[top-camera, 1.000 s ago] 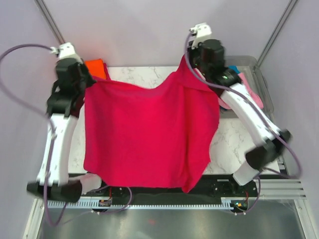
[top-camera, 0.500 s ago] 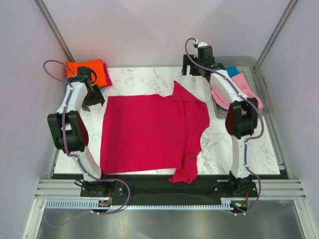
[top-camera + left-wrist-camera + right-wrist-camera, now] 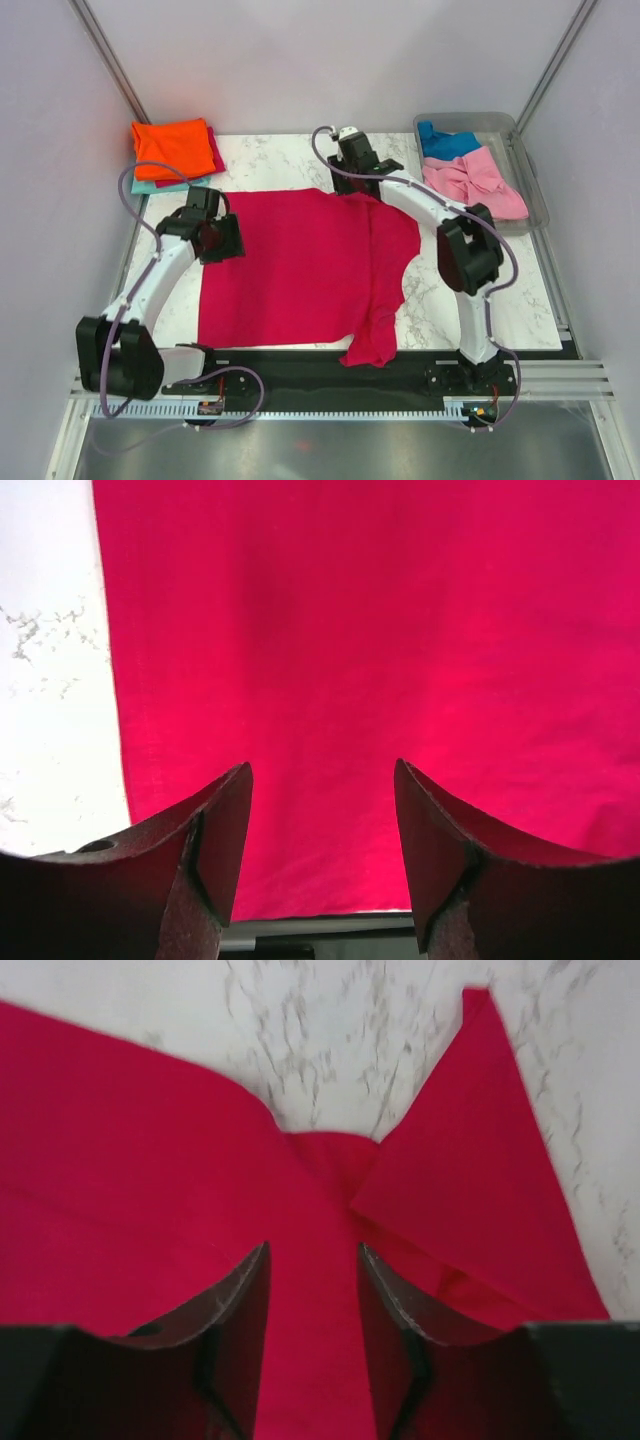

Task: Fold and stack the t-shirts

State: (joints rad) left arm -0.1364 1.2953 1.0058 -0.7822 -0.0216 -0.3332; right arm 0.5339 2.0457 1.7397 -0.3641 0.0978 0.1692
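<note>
A crimson t-shirt (image 3: 300, 265) (image 3: 380, 630) (image 3: 120, 1160) lies spread on the marble table (image 3: 450, 290), its right side rumpled and hanging over the near edge. My left gripper (image 3: 222, 240) (image 3: 320, 780) hovers open over the shirt's far left part, with nothing between its fingers. Over the collar at the far edge, my right gripper (image 3: 362, 188) (image 3: 313, 1255) has its jaws apart above the cloth, beside a folded-over sleeve (image 3: 470, 1160). An orange t-shirt (image 3: 175, 145) lies folded on a stack at the far left. Blue (image 3: 445, 140) and light pink (image 3: 478, 180) t-shirts lie in the tub.
The clear grey plastic tub (image 3: 520, 135) stands at the far right of the table. Under the orange shirt, crimson-pink and teal edges (image 3: 150, 185) show. Black rails run along the near table edge (image 3: 300, 365). Slanted frame posts stand at both back corners.
The crimson shirt, held up by both grippers a second ago, now lies flat on the table. Both grippers let go and opened, then moved inward over its far edge.
</note>
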